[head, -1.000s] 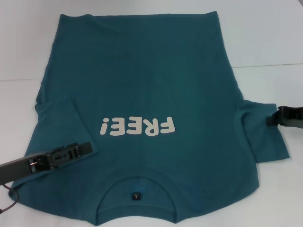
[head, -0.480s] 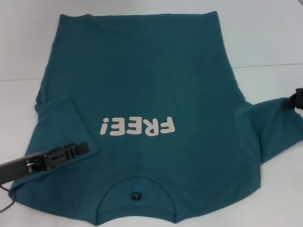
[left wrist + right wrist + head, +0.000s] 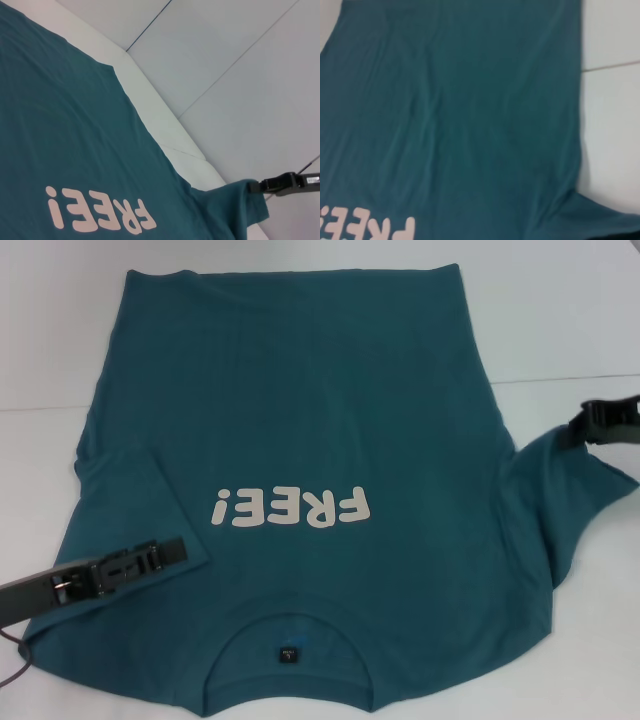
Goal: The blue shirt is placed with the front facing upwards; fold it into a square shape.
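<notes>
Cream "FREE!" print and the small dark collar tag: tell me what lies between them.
Only plain teal cloth and the round collar band of the blue shirt lie between the cream "FREE!" print and the small dark tag; the head view shows it.

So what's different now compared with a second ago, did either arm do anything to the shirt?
The right gripper, pinching the right sleeve of the blue shirt, has raised it and drawn its edge up and away from the robot, so the sleeve now peaks instead of lying flat. The left gripper has kept its place above the folded-in left sleeve. Shirt body and print are unchanged.
</notes>
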Controlling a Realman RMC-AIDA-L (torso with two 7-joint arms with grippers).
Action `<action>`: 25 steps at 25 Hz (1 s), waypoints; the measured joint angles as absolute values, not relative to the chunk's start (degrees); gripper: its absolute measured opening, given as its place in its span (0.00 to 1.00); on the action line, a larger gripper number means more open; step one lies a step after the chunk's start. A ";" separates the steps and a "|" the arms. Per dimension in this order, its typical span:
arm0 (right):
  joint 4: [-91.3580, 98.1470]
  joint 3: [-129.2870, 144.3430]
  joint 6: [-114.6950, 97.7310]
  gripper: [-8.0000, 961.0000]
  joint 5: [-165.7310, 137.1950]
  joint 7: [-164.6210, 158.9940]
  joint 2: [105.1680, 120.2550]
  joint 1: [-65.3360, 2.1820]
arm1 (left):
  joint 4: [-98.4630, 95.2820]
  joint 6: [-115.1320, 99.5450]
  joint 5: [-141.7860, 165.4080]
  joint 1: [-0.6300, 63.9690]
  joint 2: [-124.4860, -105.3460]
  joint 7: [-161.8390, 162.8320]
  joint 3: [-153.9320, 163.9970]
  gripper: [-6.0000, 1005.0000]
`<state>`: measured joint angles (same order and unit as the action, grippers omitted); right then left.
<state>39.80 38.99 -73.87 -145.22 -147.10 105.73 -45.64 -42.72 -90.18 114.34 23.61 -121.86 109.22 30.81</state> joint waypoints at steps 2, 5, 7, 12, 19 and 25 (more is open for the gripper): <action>40.58 39.10 -75.16 0.03 -145.75 -147.30 105.85 -46.57 | -42.71 -90.18 114.34 23.61 -121.81 109.23 30.61 0.72; 41.19 39.14 -78.23 0.03 -146.02 -147.30 106.20 -47.76 | -42.72 -90.10 114.34 23.50 -121.79 109.24 30.32 0.72; 41.12 39.53 -79.99 0.03 -146.03 -147.21 106.58 -48.38 | -42.72 -89.89 114.34 23.44 -121.80 109.25 30.27 0.72; 40.78 42.69 -81.75 0.03 -146.08 -147.28 107.15 -48.93 | -42.71 -89.73 114.34 23.47 -121.88 109.25 30.24 0.72; 40.88 42.90 -82.15 0.04 -146.09 -147.30 107.15 -48.91 | -42.71 -89.64 114.33 23.44 -121.95 109.25 30.15 0.72; 41.40 42.41 -77.09 0.04 -147.51 -149.89 106.66 -47.31 | -42.71 -89.64 114.29 23.44 -121.99 109.25 30.14 0.72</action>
<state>41.40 42.41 -77.09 -147.51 -149.89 106.66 -47.31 -42.71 -89.64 114.29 23.44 -121.99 109.25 30.14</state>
